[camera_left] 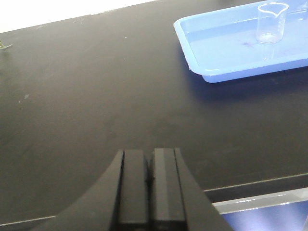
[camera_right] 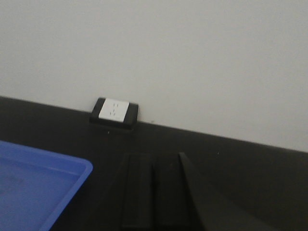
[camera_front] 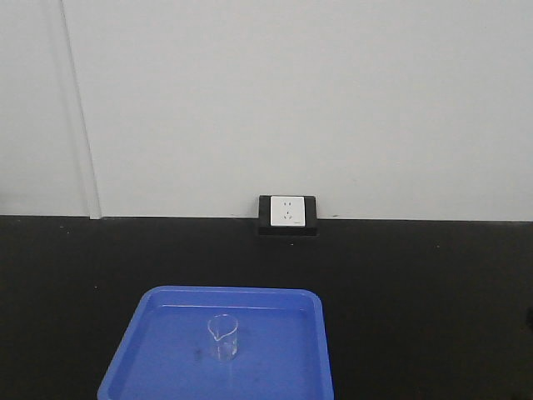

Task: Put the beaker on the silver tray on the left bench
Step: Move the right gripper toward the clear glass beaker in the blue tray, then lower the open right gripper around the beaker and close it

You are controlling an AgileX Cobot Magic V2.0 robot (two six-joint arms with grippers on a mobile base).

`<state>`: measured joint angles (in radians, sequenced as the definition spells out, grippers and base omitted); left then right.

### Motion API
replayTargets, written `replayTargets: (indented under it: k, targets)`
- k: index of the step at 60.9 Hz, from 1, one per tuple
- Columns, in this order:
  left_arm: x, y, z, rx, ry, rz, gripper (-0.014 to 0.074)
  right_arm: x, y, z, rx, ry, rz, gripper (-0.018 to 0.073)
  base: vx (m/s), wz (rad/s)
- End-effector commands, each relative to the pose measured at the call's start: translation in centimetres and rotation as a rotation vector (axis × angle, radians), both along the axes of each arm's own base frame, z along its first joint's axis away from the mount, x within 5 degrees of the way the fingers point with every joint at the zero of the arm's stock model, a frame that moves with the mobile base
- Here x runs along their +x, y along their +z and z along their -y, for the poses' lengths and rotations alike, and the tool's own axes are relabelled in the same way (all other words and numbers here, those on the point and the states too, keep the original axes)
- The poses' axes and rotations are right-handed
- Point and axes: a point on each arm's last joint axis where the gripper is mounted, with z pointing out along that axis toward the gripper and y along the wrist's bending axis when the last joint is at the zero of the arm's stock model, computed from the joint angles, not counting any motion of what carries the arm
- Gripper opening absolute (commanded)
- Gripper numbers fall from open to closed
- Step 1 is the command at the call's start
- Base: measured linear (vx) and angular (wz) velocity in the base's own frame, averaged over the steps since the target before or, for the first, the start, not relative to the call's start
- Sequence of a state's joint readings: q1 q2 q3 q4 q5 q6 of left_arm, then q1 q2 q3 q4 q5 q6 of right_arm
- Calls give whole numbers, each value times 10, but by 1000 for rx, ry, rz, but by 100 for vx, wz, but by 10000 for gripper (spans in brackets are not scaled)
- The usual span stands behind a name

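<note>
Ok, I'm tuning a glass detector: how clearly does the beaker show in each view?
Front view: the beaker is faint, a pale outline against the blue tray. Left wrist view: sharper, rim and spout crisp, mild sheen on the tray. Right wrist view: soft and dim, beaker out of frame.

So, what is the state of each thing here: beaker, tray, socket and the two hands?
beaker: upright, looks empty, standing in the blue tray
blue tray: flat on the black bench
wall socket: nothing plugged in
left hand: shut, holds nothing
right hand: shut, holds nothing
</note>
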<state>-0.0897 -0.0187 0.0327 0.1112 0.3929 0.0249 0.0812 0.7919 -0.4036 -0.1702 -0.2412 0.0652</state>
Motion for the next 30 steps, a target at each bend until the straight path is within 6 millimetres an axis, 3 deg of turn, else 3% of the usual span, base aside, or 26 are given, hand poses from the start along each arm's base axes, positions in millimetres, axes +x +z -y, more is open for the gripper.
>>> replayTargets:
  k: [1,15,20,30]
  targets:
    - [2,1,1,-12,-15,67,1,21,5,-3,5,16,60,-9,0,0]
    - [2,1,1,-12,-15,67,1,52,-30,-7,-7,32,-82,69,0,0]
    - [2,1,1,-12,-15,67,1,60,-40,-8,-4,38,-102,152,0,0]
    - [2,1,1,-12,-15,67,1,75,-55,-11,48,51,-102,408,0,0]
